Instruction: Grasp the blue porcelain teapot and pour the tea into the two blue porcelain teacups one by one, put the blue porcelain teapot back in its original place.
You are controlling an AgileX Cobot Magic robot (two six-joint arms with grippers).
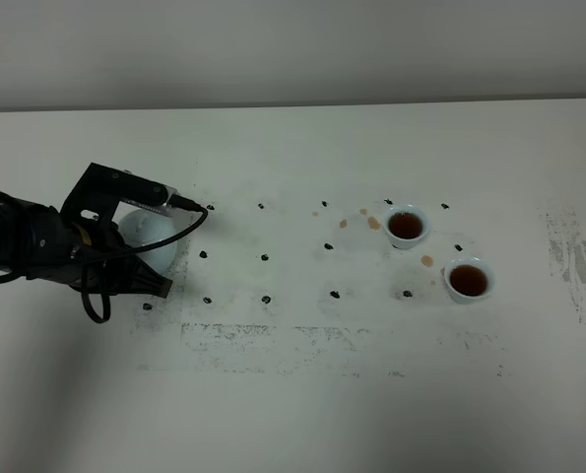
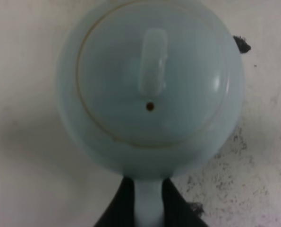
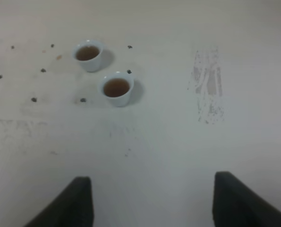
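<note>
Clearly unlabelled, the teapot handle sits clamped between left fingers; right fingers spread apart.

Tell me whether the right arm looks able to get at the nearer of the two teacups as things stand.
Probably yes. The right gripper stands open, and only bare table lies between it and the nearer teacup. The other teacup sits apart behind it. Both hold tea, so a careless approach could spill.

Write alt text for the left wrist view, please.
Close top-down view of the blue porcelain teapot filling most of the frame, lid on, with a small vent hole beside the knob. The left tool's dark fingers are shut on its handle, above a white table with black marks.
</note>
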